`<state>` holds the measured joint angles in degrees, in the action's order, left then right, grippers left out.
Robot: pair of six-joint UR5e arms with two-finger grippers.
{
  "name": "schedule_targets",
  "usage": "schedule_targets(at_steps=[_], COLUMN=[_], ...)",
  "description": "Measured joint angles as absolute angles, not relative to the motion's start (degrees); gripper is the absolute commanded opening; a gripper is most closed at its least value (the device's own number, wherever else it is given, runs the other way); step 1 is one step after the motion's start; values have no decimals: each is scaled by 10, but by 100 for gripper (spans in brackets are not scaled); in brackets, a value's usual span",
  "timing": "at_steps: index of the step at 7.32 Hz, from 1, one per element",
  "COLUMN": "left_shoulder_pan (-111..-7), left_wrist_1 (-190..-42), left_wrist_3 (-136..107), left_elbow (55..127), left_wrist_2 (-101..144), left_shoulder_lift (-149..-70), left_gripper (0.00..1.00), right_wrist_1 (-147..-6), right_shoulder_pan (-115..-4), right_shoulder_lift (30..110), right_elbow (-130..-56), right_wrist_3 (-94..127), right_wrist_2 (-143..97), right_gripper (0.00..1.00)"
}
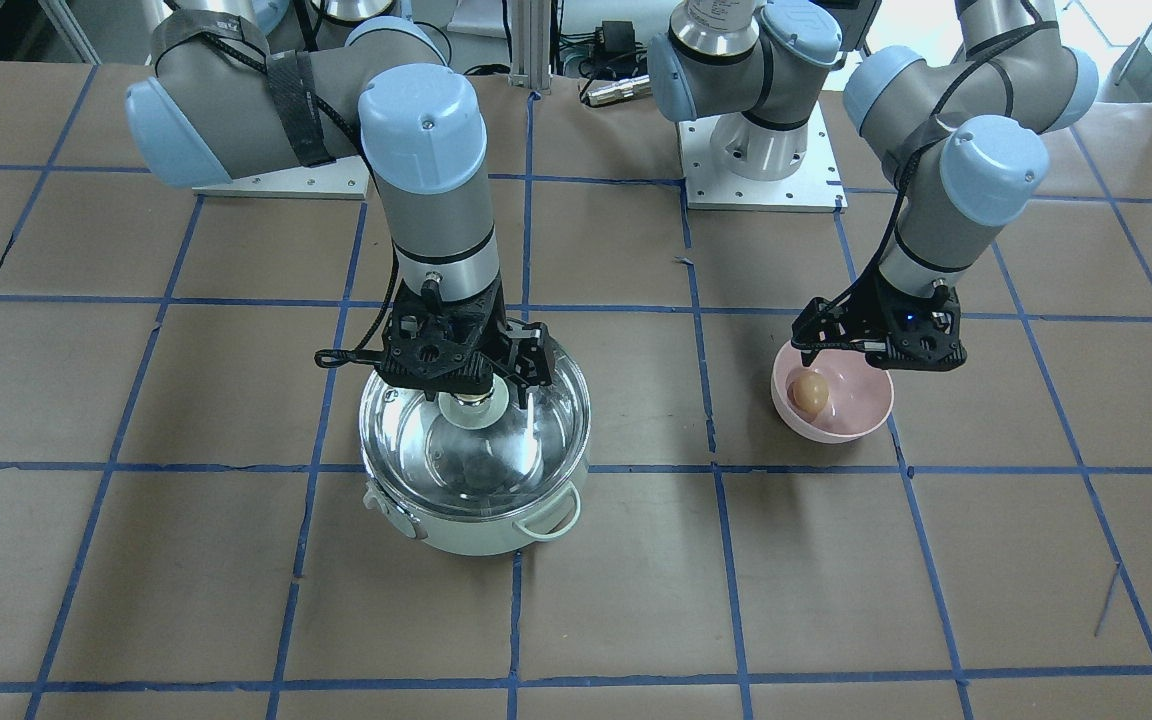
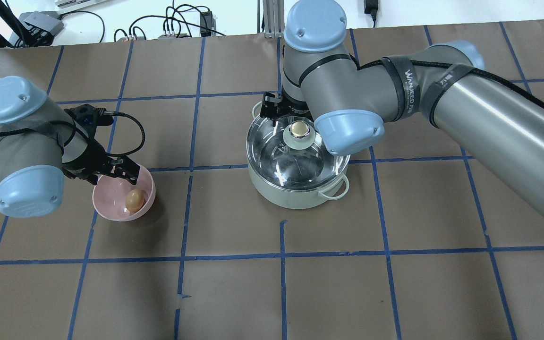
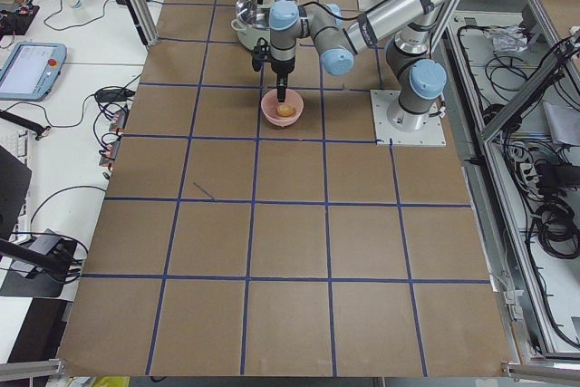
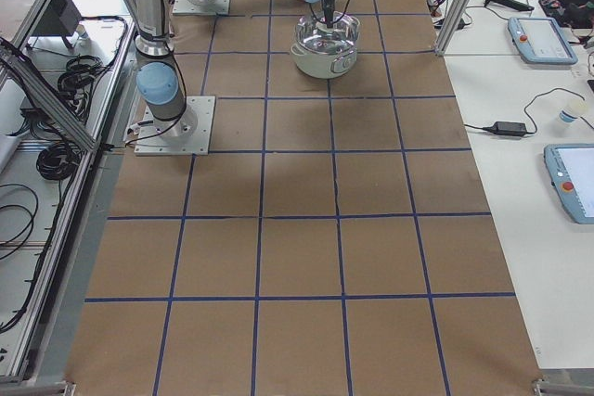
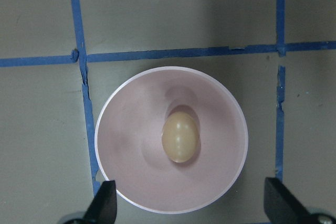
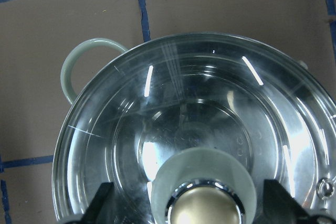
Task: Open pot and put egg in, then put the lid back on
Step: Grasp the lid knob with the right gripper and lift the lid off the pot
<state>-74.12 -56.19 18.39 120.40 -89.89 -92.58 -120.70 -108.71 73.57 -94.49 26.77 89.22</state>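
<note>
The pale green pot [image 1: 476, 535] stands on the table with its clear glass lid [image 2: 295, 158] on it. My right gripper [image 6: 190, 208] is open just above the lid, with one finger on each side of the cream-topped knob [image 2: 299, 130] and not touching it. The tan egg [image 5: 180, 137] lies in a pink bowl [image 5: 131, 129]. My left gripper [image 5: 191, 205] is open and empty above the bowl's near rim. The egg also shows in the front view [image 1: 808, 391] and the overhead view [image 2: 133, 199].
The pot has a loop handle [image 6: 79, 64] on each side. The pink bowl [image 2: 106, 203] sits about one grid square from the pot [image 2: 291, 198]. The table is brown paper with blue tape lines. The arm bases [image 1: 756, 150] stand at the robot's edge.
</note>
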Motion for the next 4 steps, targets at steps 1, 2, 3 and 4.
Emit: schedule_targets(at_steps=[1,2,3,4], left_shoulder_pan=[-741,-740,-734,-723], left_wrist_1=[-537,-518,-507,-500], left_wrist_3=[187,198,220,236], left_elbow=[1210,1217,1226,1233], left_wrist_2=[-899,-899,-899,-896], left_shoulder_lift=[-939,-948,-953,-956], left_gripper=[100,100,100,100], right_wrist_1=[-1206,-1204,-1202,-1202], right_shoulder_pan=[-1087,-1087,-1087,-1087], right_shoulder_lift=[736,736,736,736], right_elbow=[-947,-947,-946,-945], right_wrist_3=[267,267,267,265], right_wrist_2=[891,888,887,887], right_gripper=[58,39,23,19])
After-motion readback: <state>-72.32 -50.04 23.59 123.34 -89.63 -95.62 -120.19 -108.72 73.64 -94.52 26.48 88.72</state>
